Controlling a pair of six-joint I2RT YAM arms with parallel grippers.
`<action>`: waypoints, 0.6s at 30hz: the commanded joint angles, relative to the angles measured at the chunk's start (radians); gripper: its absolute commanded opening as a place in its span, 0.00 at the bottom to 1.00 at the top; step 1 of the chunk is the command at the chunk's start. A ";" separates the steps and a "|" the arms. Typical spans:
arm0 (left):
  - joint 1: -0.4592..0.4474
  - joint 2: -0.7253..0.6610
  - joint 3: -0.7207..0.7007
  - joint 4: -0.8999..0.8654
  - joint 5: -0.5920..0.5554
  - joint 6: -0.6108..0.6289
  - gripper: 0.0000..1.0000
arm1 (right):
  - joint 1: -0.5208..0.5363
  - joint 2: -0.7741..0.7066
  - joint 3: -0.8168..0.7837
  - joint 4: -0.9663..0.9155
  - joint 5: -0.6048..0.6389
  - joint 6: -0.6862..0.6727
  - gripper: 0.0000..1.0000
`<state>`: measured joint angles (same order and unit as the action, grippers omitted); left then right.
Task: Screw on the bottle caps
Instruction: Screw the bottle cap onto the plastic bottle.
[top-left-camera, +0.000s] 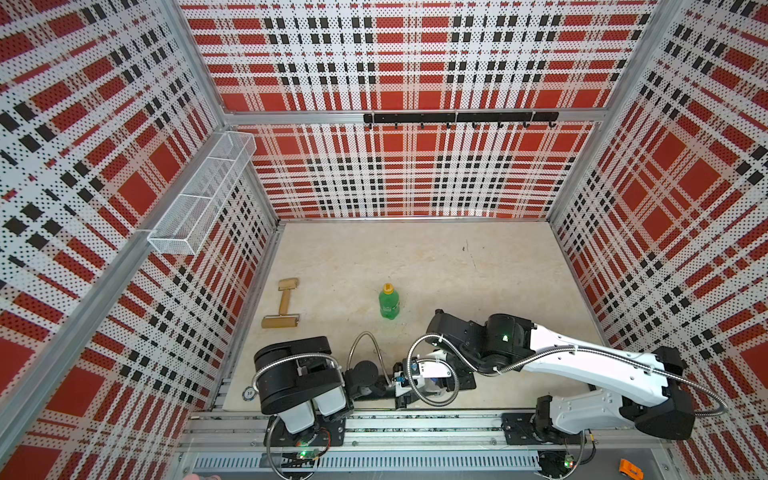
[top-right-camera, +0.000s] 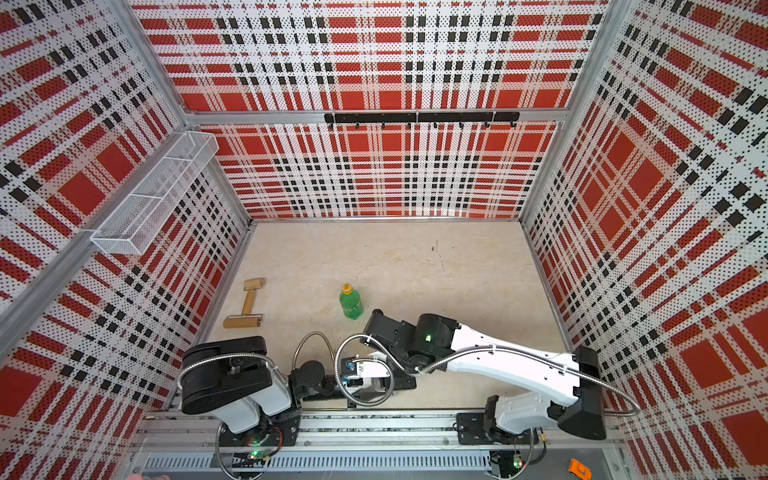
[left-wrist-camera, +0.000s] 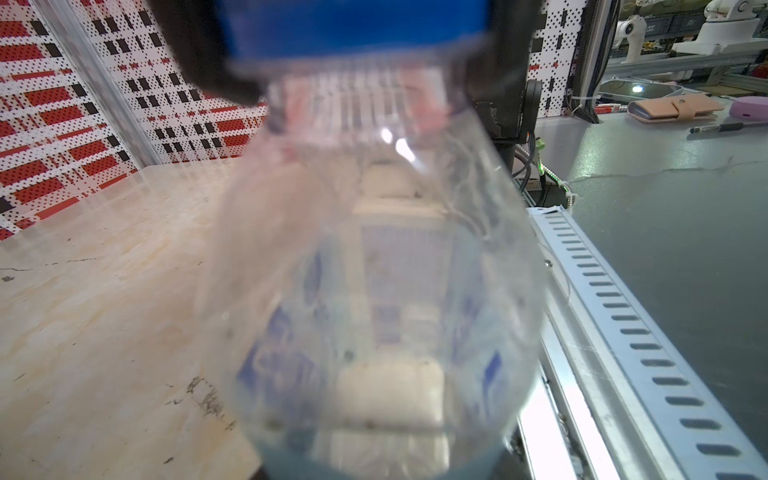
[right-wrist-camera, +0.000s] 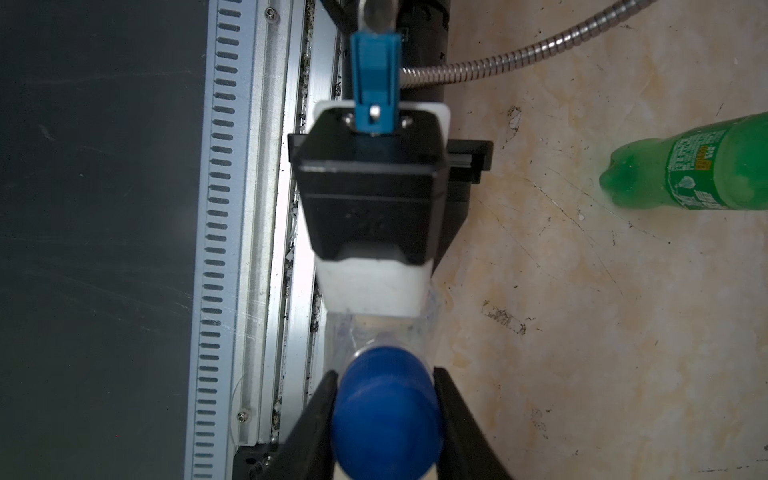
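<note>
A clear bottle (left-wrist-camera: 374, 270) is held off the table near its front edge, with my left gripper (left-wrist-camera: 386, 415) shut on its body; the white pad (right-wrist-camera: 372, 291) presses the bottle's side. A blue cap (right-wrist-camera: 386, 415) sits on the bottle's neck, and my right gripper (right-wrist-camera: 384, 399) is shut on it, one dark finger on each side. In both top views the two grippers meet at the front (top-left-camera: 399, 382), hiding that bottle. A green bottle (top-left-camera: 389, 303) stands upright mid-table with a yellow cap (top-left-camera: 388, 288) on top, apart from both grippers.
A wooden roller tool (top-left-camera: 283, 305) lies at the left of the table. A dark chip marked "10" (top-left-camera: 249, 392) sits at the front left corner. A slotted metal rail (top-left-camera: 415, 424) runs along the front edge. A wire basket (top-left-camera: 203, 195) hangs on the left wall.
</note>
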<state>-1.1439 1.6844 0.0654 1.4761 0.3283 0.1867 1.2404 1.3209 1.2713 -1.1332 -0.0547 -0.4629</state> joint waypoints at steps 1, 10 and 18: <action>-0.002 0.015 0.001 0.050 -0.023 0.004 0.29 | 0.002 -0.019 -0.015 0.116 0.027 0.073 0.16; -0.098 -0.004 0.030 0.063 -0.312 0.072 0.30 | -0.004 -0.046 -0.086 0.304 0.259 0.375 0.00; -0.116 0.001 0.058 0.069 -0.364 0.070 0.31 | -0.021 -0.083 -0.110 0.380 0.289 0.470 0.00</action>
<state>-1.2304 1.6894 0.0895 1.4620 -0.0376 0.2100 1.2407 1.2369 1.1442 -0.9375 0.1379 -0.0902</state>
